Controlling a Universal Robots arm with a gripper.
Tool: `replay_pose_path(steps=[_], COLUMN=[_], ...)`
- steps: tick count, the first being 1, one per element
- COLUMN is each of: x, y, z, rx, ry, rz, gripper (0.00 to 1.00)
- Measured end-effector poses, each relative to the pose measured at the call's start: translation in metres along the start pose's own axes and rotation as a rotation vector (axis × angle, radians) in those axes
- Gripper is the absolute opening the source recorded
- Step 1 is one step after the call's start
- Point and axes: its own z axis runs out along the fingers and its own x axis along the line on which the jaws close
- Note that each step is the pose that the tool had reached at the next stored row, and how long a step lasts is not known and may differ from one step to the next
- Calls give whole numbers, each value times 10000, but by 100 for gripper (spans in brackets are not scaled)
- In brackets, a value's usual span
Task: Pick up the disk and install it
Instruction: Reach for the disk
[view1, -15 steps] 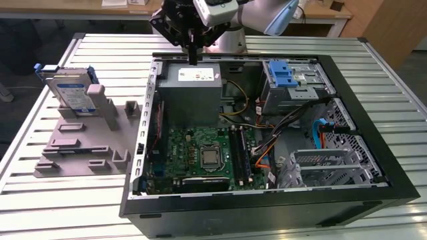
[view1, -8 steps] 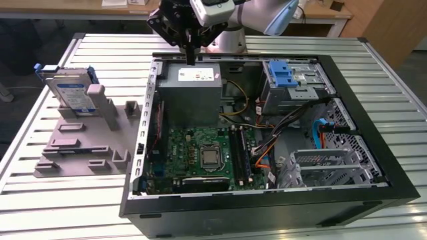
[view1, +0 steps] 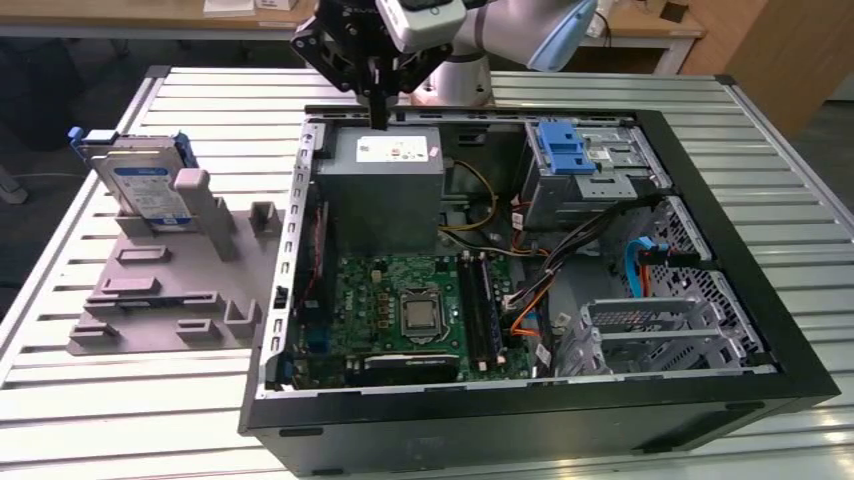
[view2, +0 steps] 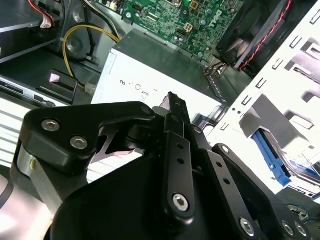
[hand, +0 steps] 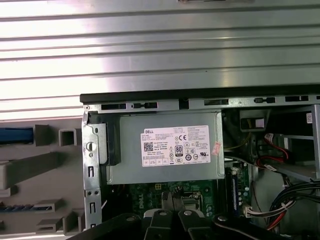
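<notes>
**Silver disk (view1: 140, 185) not in hand; gripper (view1: 380, 120) shut over the power supply box (view1: 387, 185)**

Exterior view: the disk stands on edge in a grey holder (view1: 174, 290) on the counter (view1: 80, 400). It is outside the open case (view1: 534, 400) and well apart from the power supply box, toward the exterior view's left of it. The gripper hangs just above that box's far edge, fingers together, holding nothing.

Second wrist view: the gripper (view2: 172, 100) shows no gap at its tip. The power supply box (view2: 165, 65) lies directly below, with a yellow cable (view2: 75, 35) beside it.

First wrist view: the case wall (hand: 91, 170) runs along the side of the power supply box (hand: 165, 150) that faces the holder.

Findings, as judgement:
- A low sideways pass from the box would likely snag the fingertips on that wall.
- A gripper arriving closed would shove the upright disk and tip it in the holder instead of gripping it.
</notes>
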Motion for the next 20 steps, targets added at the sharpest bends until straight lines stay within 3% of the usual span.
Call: replay_pose_path(steps=[20], x=[112], y=[21], z=[-1], rx=[0], ry=[0], rz=[-1], gripper=[11])
